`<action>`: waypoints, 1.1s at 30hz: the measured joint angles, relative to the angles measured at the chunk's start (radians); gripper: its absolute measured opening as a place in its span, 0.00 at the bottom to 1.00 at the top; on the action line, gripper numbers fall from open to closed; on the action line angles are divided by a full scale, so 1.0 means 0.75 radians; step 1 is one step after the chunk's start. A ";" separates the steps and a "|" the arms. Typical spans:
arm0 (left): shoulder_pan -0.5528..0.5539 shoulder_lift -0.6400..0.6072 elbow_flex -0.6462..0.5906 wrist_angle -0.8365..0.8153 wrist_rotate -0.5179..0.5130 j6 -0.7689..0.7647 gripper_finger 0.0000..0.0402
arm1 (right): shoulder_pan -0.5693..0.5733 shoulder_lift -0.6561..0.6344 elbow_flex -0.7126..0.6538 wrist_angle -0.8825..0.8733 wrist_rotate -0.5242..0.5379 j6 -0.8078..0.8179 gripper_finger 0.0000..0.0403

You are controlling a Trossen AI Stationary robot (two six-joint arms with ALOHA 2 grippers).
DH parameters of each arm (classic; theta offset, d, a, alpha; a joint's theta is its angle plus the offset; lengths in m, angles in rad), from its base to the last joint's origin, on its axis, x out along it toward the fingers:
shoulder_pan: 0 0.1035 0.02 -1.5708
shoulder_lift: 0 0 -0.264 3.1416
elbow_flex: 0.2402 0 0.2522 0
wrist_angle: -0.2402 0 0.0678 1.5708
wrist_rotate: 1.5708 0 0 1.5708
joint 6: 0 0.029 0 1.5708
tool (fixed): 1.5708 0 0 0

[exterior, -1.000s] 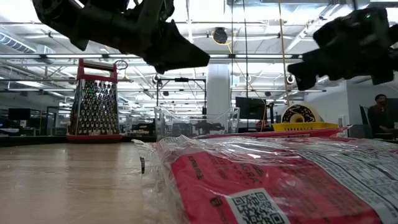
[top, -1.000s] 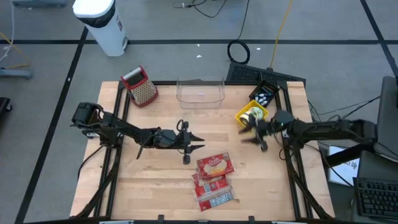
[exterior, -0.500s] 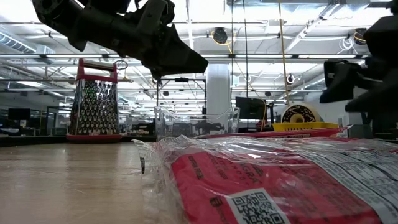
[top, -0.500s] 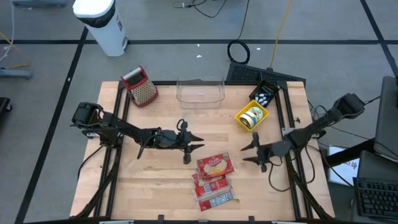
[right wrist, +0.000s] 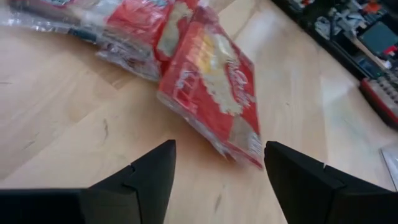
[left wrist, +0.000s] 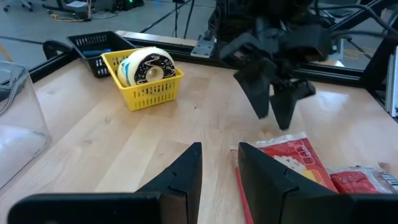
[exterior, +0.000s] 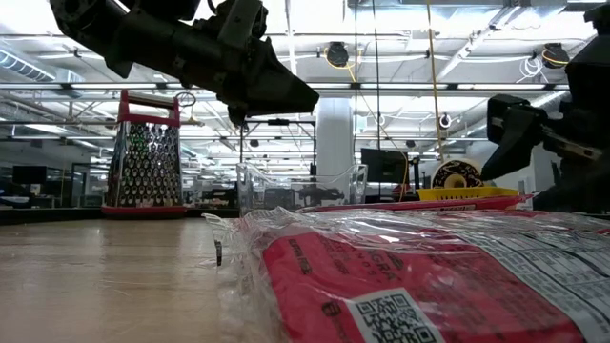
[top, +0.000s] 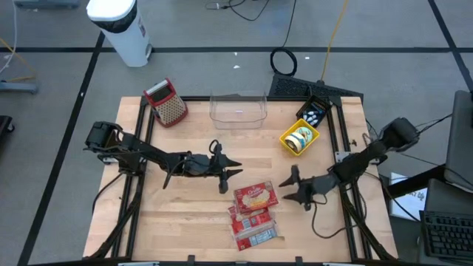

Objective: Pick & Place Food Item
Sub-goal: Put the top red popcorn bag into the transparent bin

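Several red food packets lie flat on the wooden table near its front middle. The topmost is a red packet (top: 256, 197) (right wrist: 211, 87) (left wrist: 292, 155); others in clear wrap (top: 253, 229) (exterior: 410, 276) lie nearer the front edge. My right gripper (top: 284, 188) (right wrist: 217, 168) (exterior: 519, 133) hovers low just right of the topmost packet, pointing at it, open and holding nothing. My left gripper (top: 238, 168) (left wrist: 219, 171) (exterior: 276, 90) hangs above the table just left of and beyond the packets, its fingers a little apart with nothing between them.
A yellow basket holding a tape roll (top: 298, 137) (left wrist: 148, 73) and a black tray (top: 314, 112) stand at the back right. A clear tub (top: 238, 109) sits at the back middle and a red-topped grater (top: 168, 102) at the back left. Bare wood lies left of the packets.
My right gripper has swung from beside the yellow basket toward the table's near edge to the red packets, sinking lower and rolling about its own axis. The packets have not moved.
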 joint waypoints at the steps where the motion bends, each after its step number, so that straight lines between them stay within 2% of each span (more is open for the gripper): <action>1: 0.000 0.000 0.000 0.000 -0.001 0.000 0.26 | 0.000 0.038 0.023 0.004 0.000 -0.022 0.59; 8: 0.000 0.000 0.000 0.000 -0.010 -0.001 0.26 | -0.029 0.284 0.170 0.019 0.001 -0.171 0.59; 14: 0.000 0.000 0.000 0.001 -0.009 -0.004 0.26 | -0.085 0.401 0.257 0.056 0.000 -0.208 0.52; 19: 0.000 0.000 0.000 0.001 -0.009 -0.004 0.26 | -0.102 0.384 0.259 0.066 0.002 -0.219 0.37; 26: 0.000 0.000 0.000 0.001 -0.009 -0.002 0.26 | -0.124 0.298 0.256 0.025 0.004 -0.219 0.03; 33: 0.000 0.000 0.000 0.000 -0.009 0.015 0.26 | -0.161 0.149 0.256 0.009 0.002 -0.155 0.01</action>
